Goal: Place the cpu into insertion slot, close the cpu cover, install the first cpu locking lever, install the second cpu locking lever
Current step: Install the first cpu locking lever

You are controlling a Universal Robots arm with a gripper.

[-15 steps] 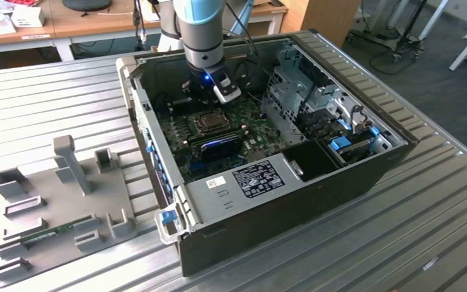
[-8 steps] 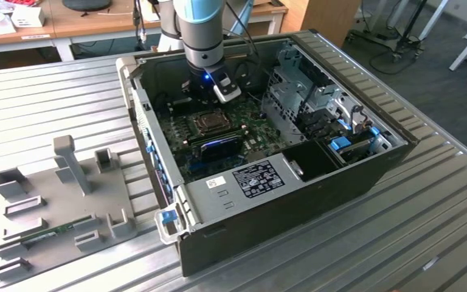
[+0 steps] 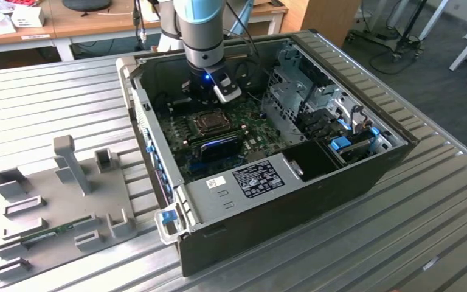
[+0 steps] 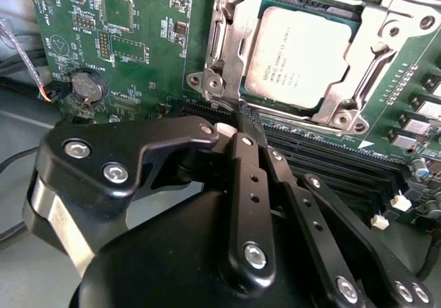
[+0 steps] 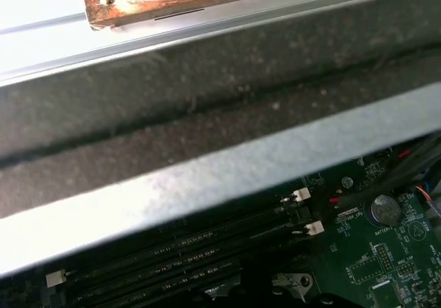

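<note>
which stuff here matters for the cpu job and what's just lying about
Job things:
- cpu, seated in the insertion slot
- cpu cover, lying down over the chip
- gripper, beside the socket

Lying about:
- coin battery
- memory slots
- grey fixture plate

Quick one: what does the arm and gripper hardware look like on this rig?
The arm is a grey tube with a light blue joint cap and dark cabling alongside, a small blue light glowing at its wrist. A white-and-black module hangs beside the wrist. In the second wrist view, the gripper is glossy black, built of bar linkages pinned with silver screws, plus a brushed metal band on its body.
</note>
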